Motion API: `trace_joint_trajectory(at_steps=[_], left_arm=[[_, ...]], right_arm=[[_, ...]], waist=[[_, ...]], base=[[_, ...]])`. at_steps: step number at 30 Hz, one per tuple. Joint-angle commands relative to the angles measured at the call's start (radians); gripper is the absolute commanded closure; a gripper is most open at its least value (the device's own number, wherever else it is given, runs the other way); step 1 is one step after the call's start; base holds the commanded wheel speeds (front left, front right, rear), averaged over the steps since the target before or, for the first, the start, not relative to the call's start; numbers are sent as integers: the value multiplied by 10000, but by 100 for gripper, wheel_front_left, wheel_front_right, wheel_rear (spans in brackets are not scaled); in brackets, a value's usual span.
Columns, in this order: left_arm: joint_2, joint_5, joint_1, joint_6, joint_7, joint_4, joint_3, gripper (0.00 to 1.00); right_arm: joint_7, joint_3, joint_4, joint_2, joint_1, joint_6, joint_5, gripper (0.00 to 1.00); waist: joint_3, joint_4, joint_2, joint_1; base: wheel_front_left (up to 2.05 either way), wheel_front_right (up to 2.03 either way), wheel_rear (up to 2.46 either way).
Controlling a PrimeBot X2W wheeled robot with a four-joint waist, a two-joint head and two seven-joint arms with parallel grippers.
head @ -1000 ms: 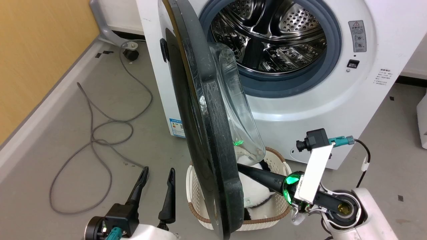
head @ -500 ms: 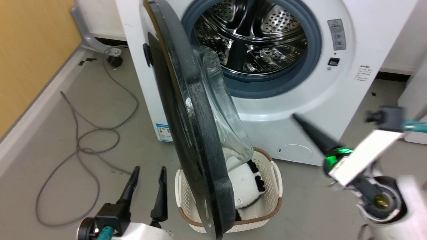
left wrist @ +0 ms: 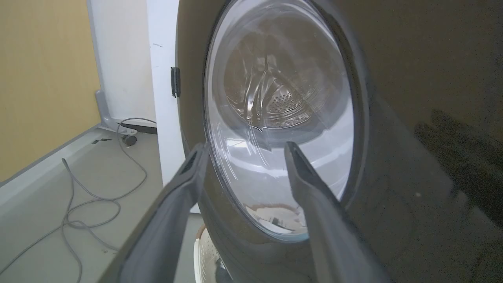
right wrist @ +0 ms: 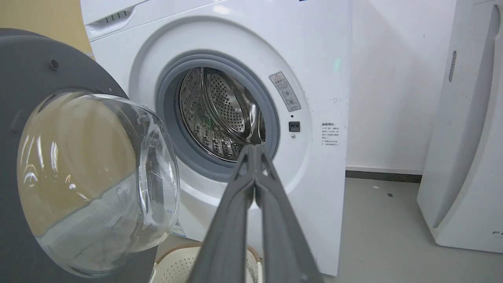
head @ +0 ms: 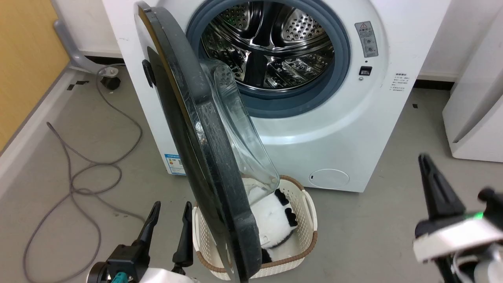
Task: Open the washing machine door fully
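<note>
Washing machine door (left wrist: 412, 118), glossy black rim around clear glass, across centre and right, left gripper (left wrist: 245, 144) fingers spread before it, grey cable (left wrist: 145, 175) lower left.

the right gripper (head: 423, 159) is gone from the inner side of the washing machine door (head: 208, 169) above the basket (head: 306, 228) and now stands at the lower right of the frame, well apart from it, tips up. the head camera has turned too: the washing machine (head: 314, 133) sits further left.

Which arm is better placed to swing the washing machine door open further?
Probably right: the right gripper faces the inner side of the washing machine door, free to push; the left gripper faces its outside.
</note>
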Motion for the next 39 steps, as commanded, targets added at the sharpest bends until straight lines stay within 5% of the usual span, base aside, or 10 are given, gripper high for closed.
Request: trace_joint_trajectory(at_steps=[1, 7, 9, 23, 31, 32, 33, 34, 35, 39], left_arm=[[20, -50, 129, -54, -53, 8, 34, 0], [20, -52, 303, -174, -53, 69, 121, 0], [20, -57, 350, -208, -53, 71, 134, 0], [20, 5, 467, -302, -53, -31, 163, 0], [20, -46, 178, 21, -53, -1511, 690, 0], [20, -57, 112, 72, -53, -1762, 753, 16], [20, -93, 31, 123, -53, -2026, 809, 59], [20, -144, -60, 156, -53, -2290, 859, 84], [20, -231, -168, 167, -53, -2558, 913, 100], [20, -262, -617, 302, -53, -3731, 926, 100]], right_arm=[[-117, -61, -91, 42, 261, 8, -213, 100], [-652, -889, -256, 796, 1563, 8, -1711, 100], [-744, -1114, -242, 1070, 1906, 8, -2331, 0], [-1269, -1461, 31, 1633, 2612, 8, -2743, 0], [-1358, -1373, 155, 1642, 2594, 8, -2507, 0], [-1366, -1372, 173, 1642, 2586, 8, -2494, 0], [-1373, -1374, 196, 1642, 2578, 8, -2482, 0], [-1379, -1374, 217, 1642, 2569, 8, -2474, 0], [-1384, -1370, 238, 1643, 2556, 8, -2463, 0], [-1405, -1339, 331, 1643, 2483, 8, -2398, 0]], waist=[[-24, -28, 0, 0], [-169, -148, 0, 0], [-206, -167, 0, 0], [-202, -85, 0, 0], [-157, -40, 0, 0], [-149, -37, 0, 0], [-142, -34, 0, 0], [-133, -32, 0, 0], [-124, -36, 0, 0], [-72, -68, 0, 0]], base=[[0, 0, 0], [0, 0, 0], [0, 0, 0], [0, 0, 0], [0, 0, 0], [0, 0, 0], [0, 0, 0], [0, 0, 0], [0, 0, 0], [0, 0, 0]])
